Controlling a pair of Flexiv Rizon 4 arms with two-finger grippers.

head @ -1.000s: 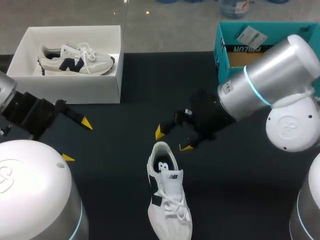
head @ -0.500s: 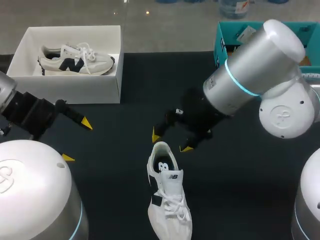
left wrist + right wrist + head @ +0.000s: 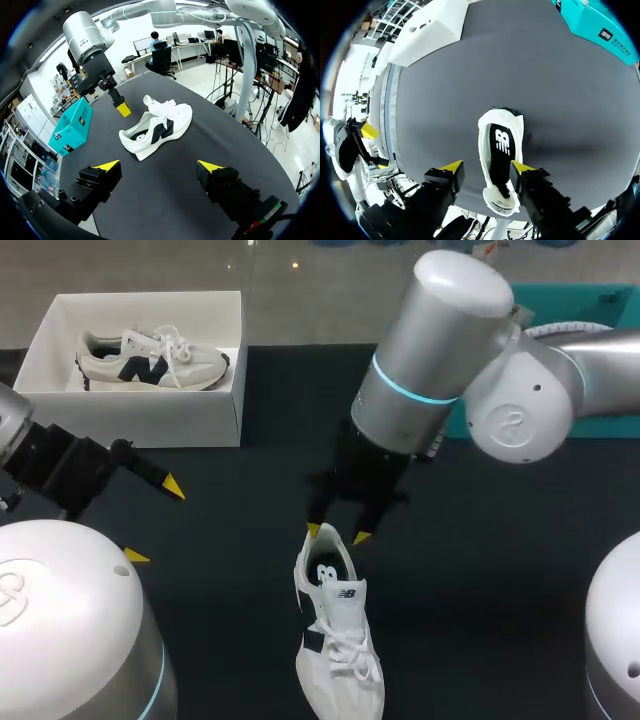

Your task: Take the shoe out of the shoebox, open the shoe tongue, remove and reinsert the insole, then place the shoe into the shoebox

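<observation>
From here I see a dark, matt worktop (image 3: 500,590) with a rounded near edge in the wrist views. The shoe (image 3: 335,630) is out of its box and sits upright on its sole in the middle of the near part of the surface, heel pointing away from me and toe towards me. It is white with a dark mark on the side, and its laces are tied. A dark insole (image 3: 501,142) with a white mark shows in its opening.

My right hand (image 3: 337,533) hangs over the heel end with its fingers spread. In its own wrist view the two yellow tips stand either side of the shoe's opening, touching nothing that I can see, so it is open and grips nothing.

My left hand (image 3: 154,521) is well apart from the shoe, at the left side of the worktop. Its fingers are wide apart with nothing between them.

The white shoebox (image 3: 150,420) stands at the far left corner with no lid on it. A second shoe (image 3: 150,358) lies inside it. A teal box (image 3: 575,298) stands at the far right, partly hidden behind my right arm.
</observation>
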